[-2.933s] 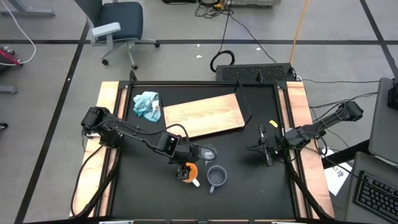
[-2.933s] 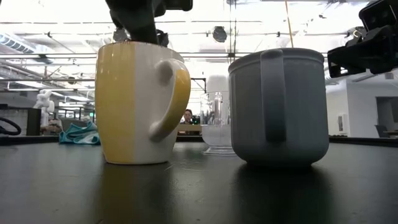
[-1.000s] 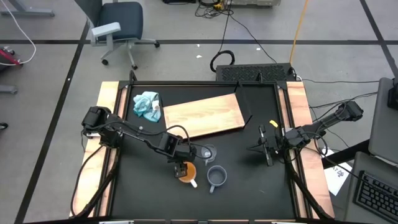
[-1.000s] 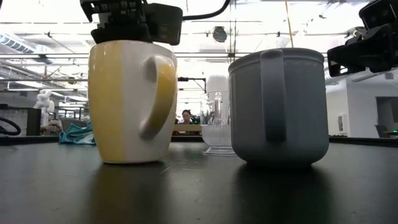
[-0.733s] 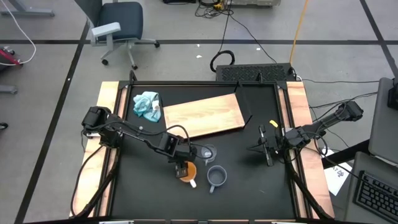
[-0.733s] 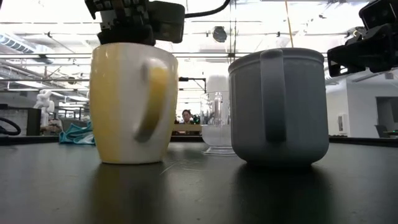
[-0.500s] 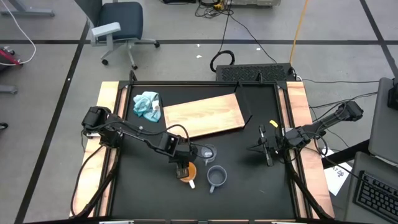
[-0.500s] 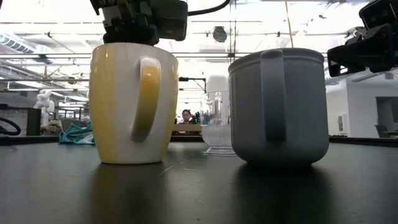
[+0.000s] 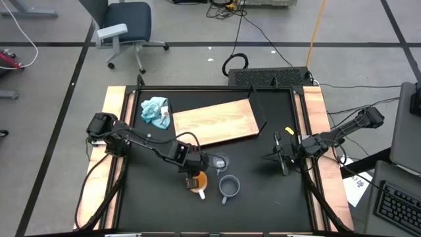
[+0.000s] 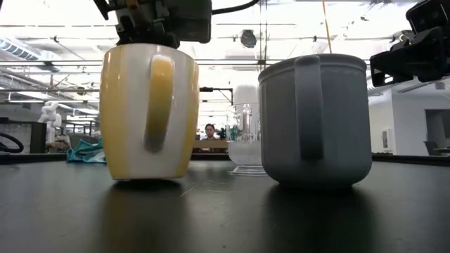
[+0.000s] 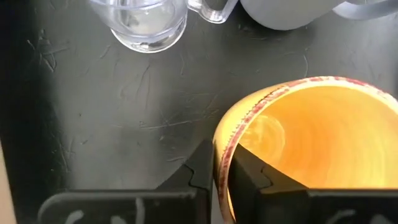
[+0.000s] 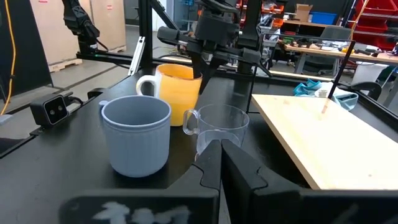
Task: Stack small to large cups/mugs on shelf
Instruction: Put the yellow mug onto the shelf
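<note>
Orange ceramic mug with a pale handle (image 9: pixel 197 182) sits at the front-middle of the black table (image 9: pixel 263 197), handle toward the front edge. In the low view its base looks slightly tilted, one side just off the surface; can't tell for sure.

Left end effector (image 11: pixel 221 171) is over the mug, fingers pinched on the rim, one finger outside the wall, the other inside the orange bowl. Narrow gap, only the rim between them.

Grey-blue ceramic mug with a handle (image 9: pixel 229 187) stands upright just beside the orange one. Small clear glass cup with a handle (image 9: pixel 220 162) stands behind both, near them, touching neither.

Flat rectangular light-wood shelf board (image 9: pixel 215 122) lies toward the back of the table, angled, nothing on it. Crumpled light-blue cloth (image 9: pixel 155 110) lies at its left end.

Right end effector (image 9: pixel 279 157) waits at the table's right side, fingers fully closed, holding nothing.
</note>
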Robot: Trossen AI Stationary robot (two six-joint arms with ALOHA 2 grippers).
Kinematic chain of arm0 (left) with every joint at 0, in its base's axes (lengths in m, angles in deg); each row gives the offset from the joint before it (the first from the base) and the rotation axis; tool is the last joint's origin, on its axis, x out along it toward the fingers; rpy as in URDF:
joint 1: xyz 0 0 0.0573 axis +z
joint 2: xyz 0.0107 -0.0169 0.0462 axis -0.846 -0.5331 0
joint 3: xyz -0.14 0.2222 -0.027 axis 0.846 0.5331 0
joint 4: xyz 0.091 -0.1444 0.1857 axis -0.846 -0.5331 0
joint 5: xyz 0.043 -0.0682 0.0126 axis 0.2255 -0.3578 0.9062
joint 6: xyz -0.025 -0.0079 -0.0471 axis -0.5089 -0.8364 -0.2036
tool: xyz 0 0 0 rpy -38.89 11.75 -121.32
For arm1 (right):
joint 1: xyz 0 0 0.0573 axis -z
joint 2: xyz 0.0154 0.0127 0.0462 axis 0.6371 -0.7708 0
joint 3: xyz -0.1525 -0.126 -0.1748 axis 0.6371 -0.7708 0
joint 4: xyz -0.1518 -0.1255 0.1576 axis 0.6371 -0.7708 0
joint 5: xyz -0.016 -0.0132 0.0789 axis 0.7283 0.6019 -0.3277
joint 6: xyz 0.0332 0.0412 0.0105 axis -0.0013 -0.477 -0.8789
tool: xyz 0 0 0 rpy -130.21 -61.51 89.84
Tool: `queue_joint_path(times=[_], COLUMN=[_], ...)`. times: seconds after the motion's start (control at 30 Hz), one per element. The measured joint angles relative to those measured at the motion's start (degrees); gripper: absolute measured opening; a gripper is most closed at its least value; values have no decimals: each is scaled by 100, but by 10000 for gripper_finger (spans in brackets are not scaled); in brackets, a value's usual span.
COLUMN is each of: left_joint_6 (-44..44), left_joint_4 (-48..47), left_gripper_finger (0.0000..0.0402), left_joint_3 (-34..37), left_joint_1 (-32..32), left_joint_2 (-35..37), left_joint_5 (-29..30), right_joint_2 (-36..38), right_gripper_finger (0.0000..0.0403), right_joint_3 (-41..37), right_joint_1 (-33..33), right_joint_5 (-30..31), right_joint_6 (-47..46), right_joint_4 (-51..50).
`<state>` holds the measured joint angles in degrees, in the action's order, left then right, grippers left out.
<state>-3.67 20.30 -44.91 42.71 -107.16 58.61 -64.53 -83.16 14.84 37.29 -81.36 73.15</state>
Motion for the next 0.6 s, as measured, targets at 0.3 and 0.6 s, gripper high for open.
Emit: queue_joint_path(times=[0.3, 0.6], left_joint_6=[361, 926], left_joint_4=[76, -617], left_gripper_finger=[14, 14], left_joint_3=[-213, -1092], left_joint_1=[-96, -185], left_joint_2=[0, 0], left_joint_5=[349, 763], right_joint_2=[1, 2], right_gripper_finger=[0, 0], right_joint_3=[0, 0], right_joint_1=[0, 0], right_joint_5=[2, 0], right_joint_6=[16, 2], right_joint_4=[0, 0])
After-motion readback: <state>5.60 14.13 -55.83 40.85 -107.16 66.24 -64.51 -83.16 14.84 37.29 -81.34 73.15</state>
